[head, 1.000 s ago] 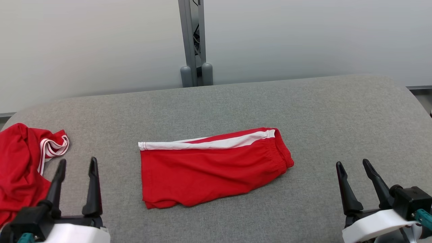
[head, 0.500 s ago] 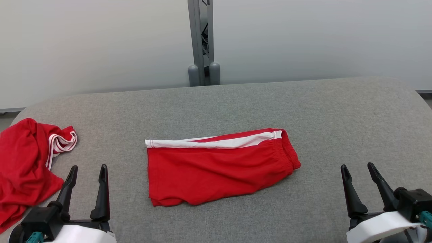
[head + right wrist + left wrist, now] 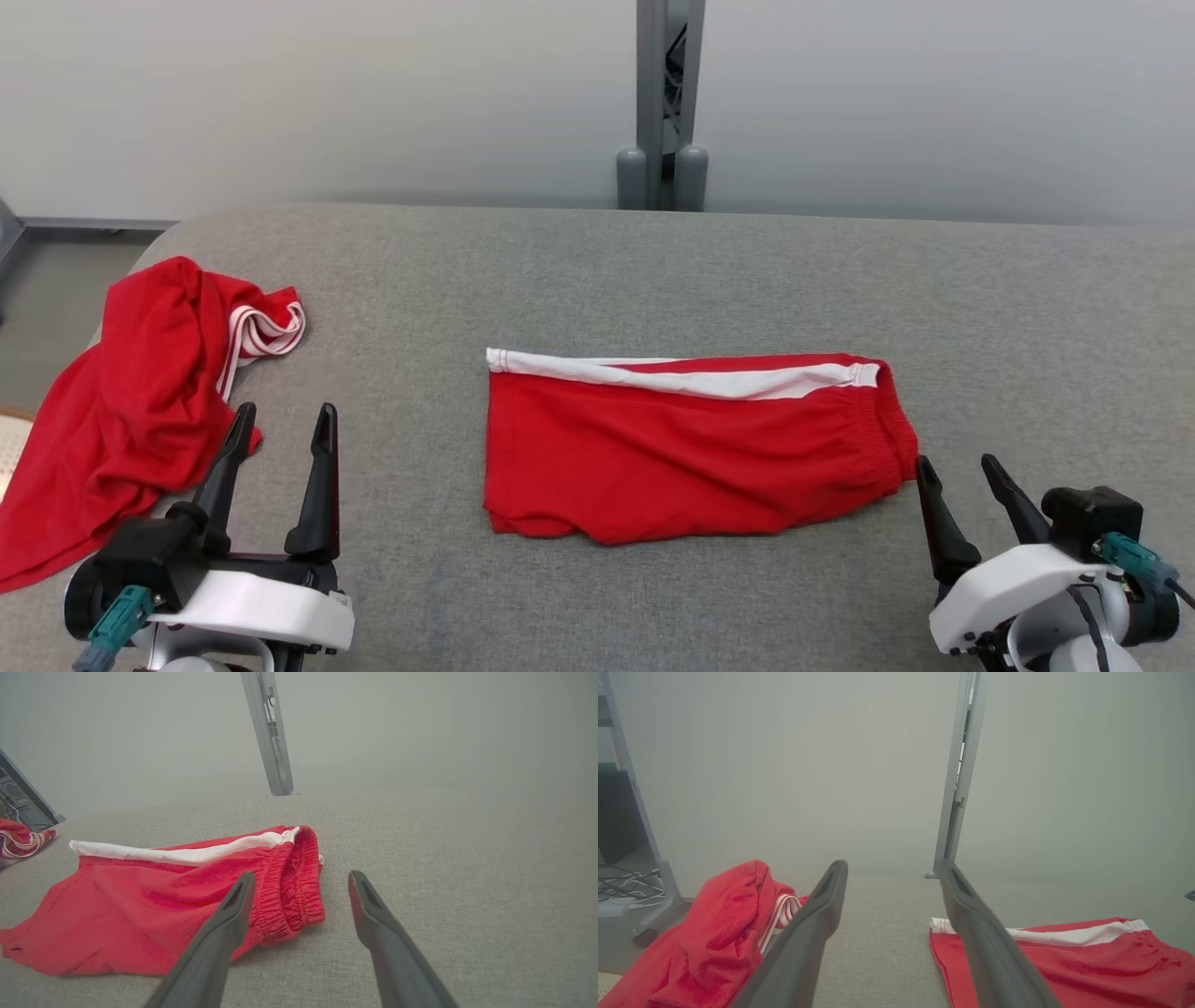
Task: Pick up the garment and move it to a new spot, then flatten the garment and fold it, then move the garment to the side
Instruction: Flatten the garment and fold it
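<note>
Now: folded shorts (image 3: 691, 448) flat at table (image 3: 560, 271) middle. Left gripper (image 3: 286, 413) over table near-left, right gripper (image 3: 955, 464) near-right; both parted, empty, probably flanking shorts for sideways move.

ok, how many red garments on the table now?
2. The folded red shorts, white stripe along the far edge, lie midway on the gray table; a crumpled red garment with white-striped trim sits at its left end. More could be hidden under that heap.
</note>
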`<state>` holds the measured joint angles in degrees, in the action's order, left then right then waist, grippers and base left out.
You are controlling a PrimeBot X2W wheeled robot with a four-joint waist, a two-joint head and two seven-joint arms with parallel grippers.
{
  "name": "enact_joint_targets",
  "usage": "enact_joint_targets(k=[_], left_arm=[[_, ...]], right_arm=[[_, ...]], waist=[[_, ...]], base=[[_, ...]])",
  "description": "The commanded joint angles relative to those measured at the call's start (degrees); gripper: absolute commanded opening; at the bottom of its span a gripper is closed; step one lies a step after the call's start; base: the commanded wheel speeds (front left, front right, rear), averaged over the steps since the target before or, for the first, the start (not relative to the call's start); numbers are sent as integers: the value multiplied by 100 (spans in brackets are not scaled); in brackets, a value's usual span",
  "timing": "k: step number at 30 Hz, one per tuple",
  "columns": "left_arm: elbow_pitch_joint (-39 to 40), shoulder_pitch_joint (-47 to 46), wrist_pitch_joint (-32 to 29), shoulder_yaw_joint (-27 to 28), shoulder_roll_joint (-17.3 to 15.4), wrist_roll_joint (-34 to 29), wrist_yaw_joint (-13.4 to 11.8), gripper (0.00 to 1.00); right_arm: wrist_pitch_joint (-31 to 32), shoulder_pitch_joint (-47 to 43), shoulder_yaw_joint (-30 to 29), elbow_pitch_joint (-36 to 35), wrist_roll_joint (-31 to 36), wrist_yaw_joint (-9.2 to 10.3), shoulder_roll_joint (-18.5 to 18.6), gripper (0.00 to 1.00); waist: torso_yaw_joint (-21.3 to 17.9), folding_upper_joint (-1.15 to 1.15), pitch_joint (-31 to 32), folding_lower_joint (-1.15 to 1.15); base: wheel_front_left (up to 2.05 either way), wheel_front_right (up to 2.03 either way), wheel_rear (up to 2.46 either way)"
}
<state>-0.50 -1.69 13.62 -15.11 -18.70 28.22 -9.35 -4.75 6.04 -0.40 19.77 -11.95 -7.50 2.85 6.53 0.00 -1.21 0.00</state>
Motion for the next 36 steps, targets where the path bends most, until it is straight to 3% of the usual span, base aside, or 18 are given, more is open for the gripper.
enact_joint_targets(k=[1, 11, 16, 17, 18, 19, 26, 36], left_arm=[[-46, -153, 7, -1, 5, -18, 42, 100], [-269, -586, 71, -114, 110, -56, 237, 100], [-396, -699, 105, -107, 162, -56, 324, 100], [-417, -724, 113, -97, 174, -60, 328, 100], [-437, -738, 116, -87, 182, -59, 336, 100], [-458, -742, 121, -81, 192, -61, 348, 100], [-539, -772, 135, -35, 231, -101, 408, 100], [-548, -662, 149, 66, 264, -158, 458, 100]], right_arm=[[-108, 223, 29, 259, -54, 2, 23, 100], [-461, 1416, 54, 2301, -190, 2, 42, 100], [-620, 1738, 190, 2985, -466, 2, 31, 100], [-633, 1779, 239, 3086, -550, 2, 23, 47], [-677, 1808, 273, 3158, -682, 2, 19, 4], [-708, 1835, 314, 3219, -799, 2, 18, 0], [-940, 1805, 505, 3265, -1340, 8, 49, 0], [-1056, 1319, 139, 2937, -1626, 8, 547, 0]], waist=[[198, 0, -178, 0], [451, 0, -705, 0], [442, 0, -817, 0], [432, 0, -830, 0], [412, 0, -840, 0], [391, 0, -844, 0], [217, 0, -824, 0], [-79, 0, -734, 0]], base=[[0, 0, 0], [0, 0, 0], [0, 0, 0], [0, 0, 0], [0, 0, 0], [0, 0, 0], [0, 0, 0], [0, 0, 0]])
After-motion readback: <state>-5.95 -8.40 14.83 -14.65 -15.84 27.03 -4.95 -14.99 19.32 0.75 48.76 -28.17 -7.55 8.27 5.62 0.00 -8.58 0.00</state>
